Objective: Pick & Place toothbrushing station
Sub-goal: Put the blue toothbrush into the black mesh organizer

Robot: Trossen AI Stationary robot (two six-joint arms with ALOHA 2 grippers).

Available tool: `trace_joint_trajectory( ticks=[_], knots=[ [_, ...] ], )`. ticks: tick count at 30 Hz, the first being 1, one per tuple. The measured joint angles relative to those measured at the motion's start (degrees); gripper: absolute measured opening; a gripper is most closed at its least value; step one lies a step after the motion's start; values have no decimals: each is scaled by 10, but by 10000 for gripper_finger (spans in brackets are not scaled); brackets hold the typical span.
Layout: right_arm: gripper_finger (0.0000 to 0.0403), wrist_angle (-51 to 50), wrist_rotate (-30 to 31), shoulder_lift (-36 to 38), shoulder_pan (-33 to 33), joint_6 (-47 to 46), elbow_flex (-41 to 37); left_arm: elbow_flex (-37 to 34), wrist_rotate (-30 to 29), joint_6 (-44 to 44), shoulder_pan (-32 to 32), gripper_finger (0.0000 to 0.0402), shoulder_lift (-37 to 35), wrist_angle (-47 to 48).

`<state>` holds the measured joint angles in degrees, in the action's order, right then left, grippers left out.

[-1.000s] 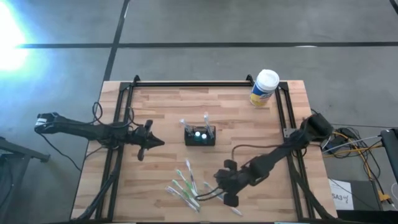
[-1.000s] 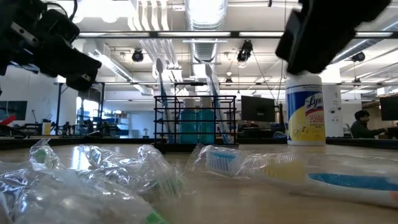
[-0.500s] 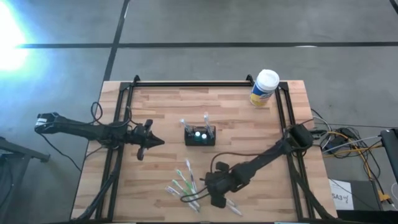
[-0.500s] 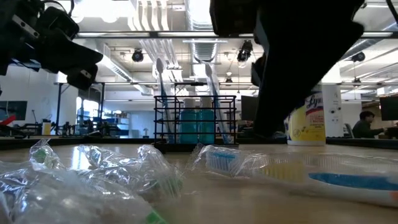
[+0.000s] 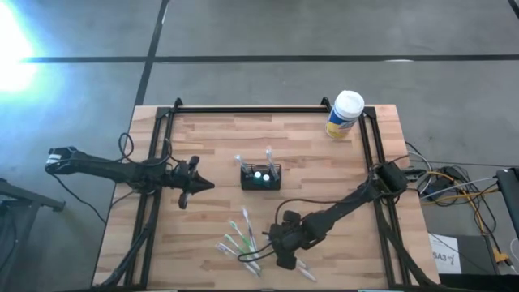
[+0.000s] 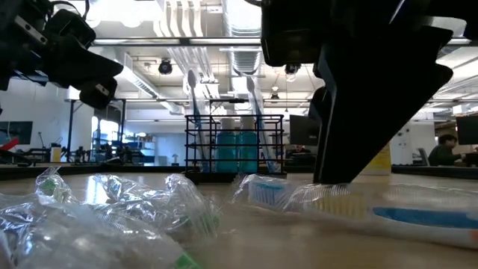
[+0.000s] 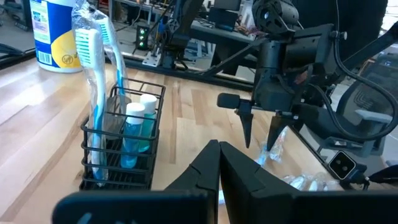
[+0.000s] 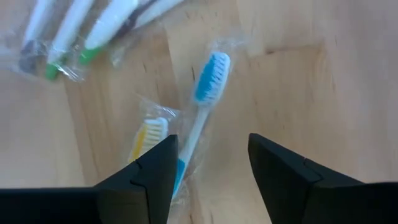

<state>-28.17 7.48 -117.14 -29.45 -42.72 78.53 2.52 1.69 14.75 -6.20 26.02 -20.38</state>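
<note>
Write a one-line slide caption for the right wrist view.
Open right gripper poised above a wrapped blue-bristled toothbrush lying on the wooden table.

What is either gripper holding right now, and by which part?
Nothing is held. The right gripper is open, poised over a wrapped blue-bristled toothbrush lying on the table without touching it. The left gripper is shut on nothing, waiting left of the toothbrushing station.

Lettering can be read on the white paper at the right; the print on the yellow canister (image 7: pixel 50 34) is too blurred now.
</note>
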Motion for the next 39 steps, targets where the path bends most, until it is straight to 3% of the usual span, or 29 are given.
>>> trace_joint_trajectory(
  ticks=[9,16,29,35,39],
  knots=[
    [152,9,4,3,0,-11,-31,0,0,3,0,13,0,0],
    [93,-86,64,9,1,-10,-40,0,0,3,0,13,0,-1],
    [21,-90,51,13,6,41,-34,0,0,4,0,13,0,-1],
    [10,-96,135,27,8,72,-32,0,0,4,0,13,0,-2],
    [8,-75,191,85,8,99,-31,0,0,4,0,13,0,-16]
  ],
)
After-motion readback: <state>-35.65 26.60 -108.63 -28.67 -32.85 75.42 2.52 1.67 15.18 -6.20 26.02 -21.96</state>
